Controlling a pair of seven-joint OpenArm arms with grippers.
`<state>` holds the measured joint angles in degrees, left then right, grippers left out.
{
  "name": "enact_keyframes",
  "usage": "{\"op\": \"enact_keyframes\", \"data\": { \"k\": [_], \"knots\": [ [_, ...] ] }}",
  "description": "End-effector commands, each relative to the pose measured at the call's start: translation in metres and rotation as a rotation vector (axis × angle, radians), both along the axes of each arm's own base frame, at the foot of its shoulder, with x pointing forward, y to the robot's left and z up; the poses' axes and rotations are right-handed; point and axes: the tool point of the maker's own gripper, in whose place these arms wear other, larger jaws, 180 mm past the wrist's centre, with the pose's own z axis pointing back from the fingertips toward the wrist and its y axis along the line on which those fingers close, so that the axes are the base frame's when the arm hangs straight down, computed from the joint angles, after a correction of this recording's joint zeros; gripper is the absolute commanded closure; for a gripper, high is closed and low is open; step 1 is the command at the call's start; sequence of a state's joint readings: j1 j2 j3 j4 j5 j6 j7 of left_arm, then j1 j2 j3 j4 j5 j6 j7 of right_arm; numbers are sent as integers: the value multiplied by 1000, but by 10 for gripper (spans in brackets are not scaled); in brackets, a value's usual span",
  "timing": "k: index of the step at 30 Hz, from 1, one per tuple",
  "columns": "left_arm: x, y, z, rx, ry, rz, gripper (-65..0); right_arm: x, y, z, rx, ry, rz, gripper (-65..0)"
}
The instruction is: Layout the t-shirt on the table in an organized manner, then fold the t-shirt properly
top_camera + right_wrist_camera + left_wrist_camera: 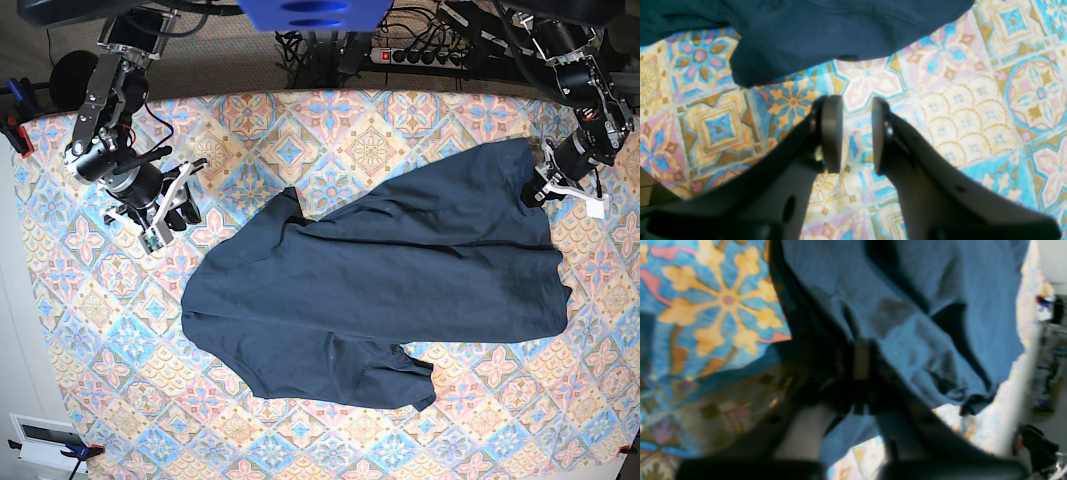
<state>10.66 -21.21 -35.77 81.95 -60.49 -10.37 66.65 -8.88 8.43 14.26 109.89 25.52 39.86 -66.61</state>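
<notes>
T-shirt fabric (pixel 907 323) fills most of the left wrist view, blurred and blue, rumpled into folds with dark creases; the left gripper (pixel 861 363) sits at the middle of the picture with its jaws closed on a bunched edge of that cloth, and the patterned surface (pixel 713 306) shows to the left with a yellow floral motif on blue. In the right wrist view the right gripper (pixel 857 133) hangs over the tiled cloth with its jaws parted and nothing between them, bare pattern visible through the gap; the dark navy garment lies beyond the tips, across the far part of the picture, with a rounded lobe of cloth reaching toward the near left, apart from the round pads (pixel 831 133). In the base view the garment lies spread over the middle and right of the surface, wrinkled rather than flat, one sleeve pointing to the far centre and a rolled hem at the near side. Its far right corner is drawn up to the left arm's closed jaws at the right edge, while the right arm's jaws rest just left of the cloth, not touching it.
</notes>
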Motion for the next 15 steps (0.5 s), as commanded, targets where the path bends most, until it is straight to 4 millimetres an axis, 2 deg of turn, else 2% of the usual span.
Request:
{"op": "enact_keyframes", "data": {
  "k": [1, 5, 8, 12, 15],
  "knots": [
    [11, 7, 18, 12, -63, -2, 0, 8, 0, 14, 4, -55, 5, -146],
    [13, 9, 30, -25, -100, -3, 0, 9, 0, 14, 4, -58, 7, -146],
    [15, 7, 54, -27, -159, -35, 0, 9, 0, 14, 4, -58, 7, -146],
    [18, -4, 80, 24, -219, -92, 0, 9, 0, 15, 4, -60, 7, -146],
    [14, -5, 90, 67, -220, -134, 0, 9, 0, 15, 4, -60, 7, -146]
  ]
}}
